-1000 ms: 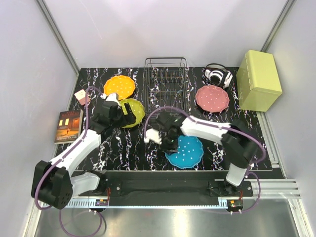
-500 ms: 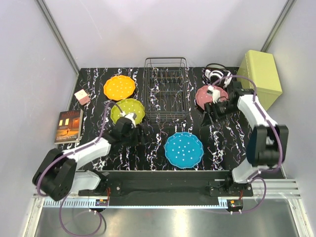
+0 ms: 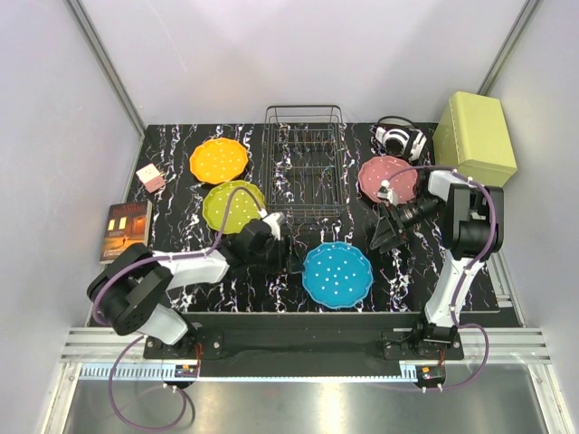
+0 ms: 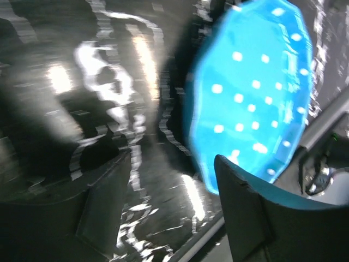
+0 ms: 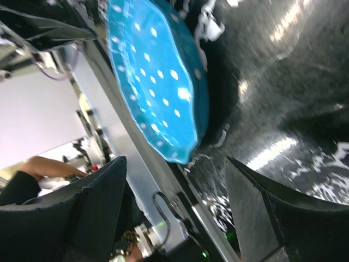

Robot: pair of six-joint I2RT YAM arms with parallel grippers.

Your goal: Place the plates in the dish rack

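The blue plate [image 3: 337, 274] lies flat near the table's front, also in the left wrist view [image 4: 251, 93] and right wrist view [image 5: 155, 82]. The orange plate [image 3: 219, 159] and yellow-green plate [image 3: 232, 206] lie left of the black wire dish rack [image 3: 304, 163], which holds nothing. The pink plate [image 3: 387, 179] lies right of it. My left gripper [image 3: 288, 253] is open and empty, just left of the blue plate. My right gripper [image 3: 382, 240] is open and empty, right of the blue plate and in front of the pink one.
A book [image 3: 125, 231] and a small pink-and-white cube [image 3: 150, 177] lie at the left edge. Headphones [image 3: 400, 138] and a yellow-green box [image 3: 474, 147] stand at the back right. The table's front rail [image 3: 308, 318] runs just below the blue plate.
My left gripper has moved right from the yellow-green plate to the blue plate's left side. My right gripper swung out to the pink plate, then came towards the front.
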